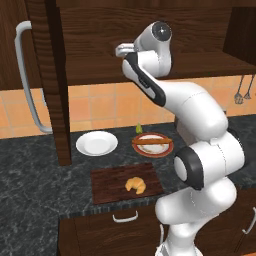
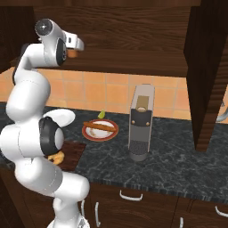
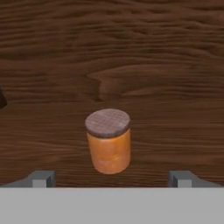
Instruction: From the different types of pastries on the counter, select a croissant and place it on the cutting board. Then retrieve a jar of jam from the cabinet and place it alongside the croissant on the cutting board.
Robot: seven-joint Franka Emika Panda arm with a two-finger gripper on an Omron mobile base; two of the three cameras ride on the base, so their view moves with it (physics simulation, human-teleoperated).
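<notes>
Up on the cabinet shelf (image 3: 175, 65), the jar of jam (image 3: 108, 141) stood upright, dead ahead of the end effector (image 3: 112, 178), centred between its wide-open jaws, not yet touched.

Cutting board (image 2: 73, 153) mostly hidden behind arm in right base view; croissant (image 2: 57, 157) there only sliver past arm joint. Jar of jam (image 2: 72, 53) largely covered by hand in right base view, just orange edge visible. Utensils (image 1: 242, 93) on far wall at right edge of left base view too small to tell. Small green item (image 1: 138, 128) behind red plate (image 1: 152, 145) unclear
</notes>
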